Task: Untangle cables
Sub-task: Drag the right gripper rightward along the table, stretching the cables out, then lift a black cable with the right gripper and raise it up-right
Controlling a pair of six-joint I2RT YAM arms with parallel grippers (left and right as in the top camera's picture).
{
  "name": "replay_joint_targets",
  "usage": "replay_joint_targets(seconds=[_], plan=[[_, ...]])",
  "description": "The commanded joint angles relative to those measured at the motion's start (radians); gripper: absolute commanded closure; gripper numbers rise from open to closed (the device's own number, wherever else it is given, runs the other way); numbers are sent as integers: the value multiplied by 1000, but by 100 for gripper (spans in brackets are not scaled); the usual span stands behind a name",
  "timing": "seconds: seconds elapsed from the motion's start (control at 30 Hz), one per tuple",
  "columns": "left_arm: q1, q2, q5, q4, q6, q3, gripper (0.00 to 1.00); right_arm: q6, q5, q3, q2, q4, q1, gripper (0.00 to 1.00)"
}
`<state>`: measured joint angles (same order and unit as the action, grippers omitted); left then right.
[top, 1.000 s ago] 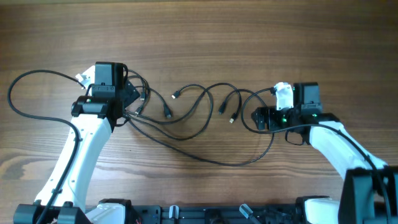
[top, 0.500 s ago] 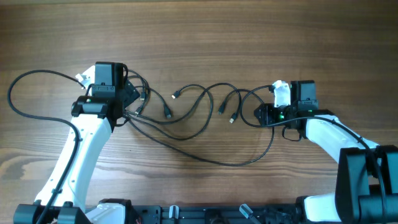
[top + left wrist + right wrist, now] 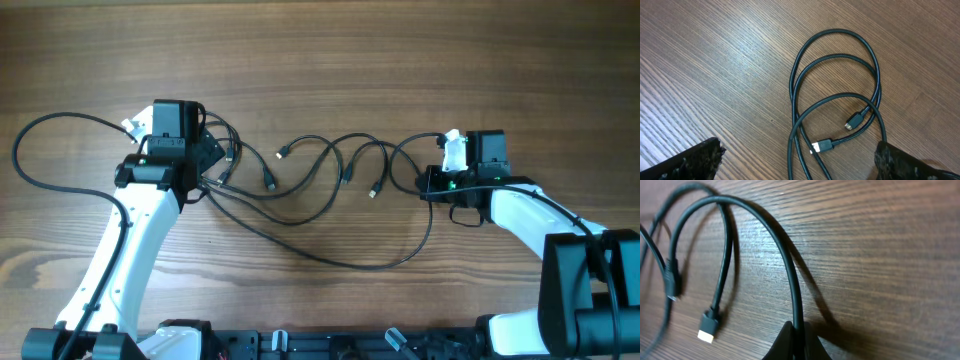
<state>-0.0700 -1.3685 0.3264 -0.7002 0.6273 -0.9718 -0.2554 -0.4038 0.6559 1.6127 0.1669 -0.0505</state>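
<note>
- Cables sprawl in a black tangle across the middle of the wooden table, their loops overlapping from 9 o'clock to 3 o'clock in the overhead view.
- One long run sags toward 6 o'clock below the tangle, and the left arm's own lead arcs out wide toward the table's 9 o'clock edge.
- We find the left gripper over the 9 o'clock end of the tangle, its fingers spread wide and gripping nothing.
- From the left wrist camera we see stacked loops lying flat on the wood between the parted fingertips and reaching toward 12 o'clock.
- Two plugs rest inside those loops, near each other but not touching.
- The right gripper sits at the 3 o'clock end, its fingers pinched together on one of the cables.
- In the right wrist view, that pinched run rises from the closed fingers at 6 o'clock and curves over toward 10 o'clock, with another plug lying at 8 o'clock on the wood.
</note>
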Motion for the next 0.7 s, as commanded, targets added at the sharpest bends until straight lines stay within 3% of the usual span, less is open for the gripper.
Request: replay_joint_targets(seconds=[0.0, 0.33, 0.57, 0.63, 0.67], plan=[[5, 13, -1, -8, 6, -8, 0, -239, -22, -12, -54, -22, 0, 96], [5, 13, -21, -14, 6, -8, 0, -313, -12, -12, -384, -92, 0, 96], [5, 13, -61, -62, 6, -8, 0, -420, -14, -12, -514, -134, 0, 96], [5, 13, -112, -79, 3, -8, 0, -460, -17, -12, -541, -168, 0, 96], [5, 13, -175, -78, -58, -8, 0, -462, -16, -12, -554, -183, 0, 96]])
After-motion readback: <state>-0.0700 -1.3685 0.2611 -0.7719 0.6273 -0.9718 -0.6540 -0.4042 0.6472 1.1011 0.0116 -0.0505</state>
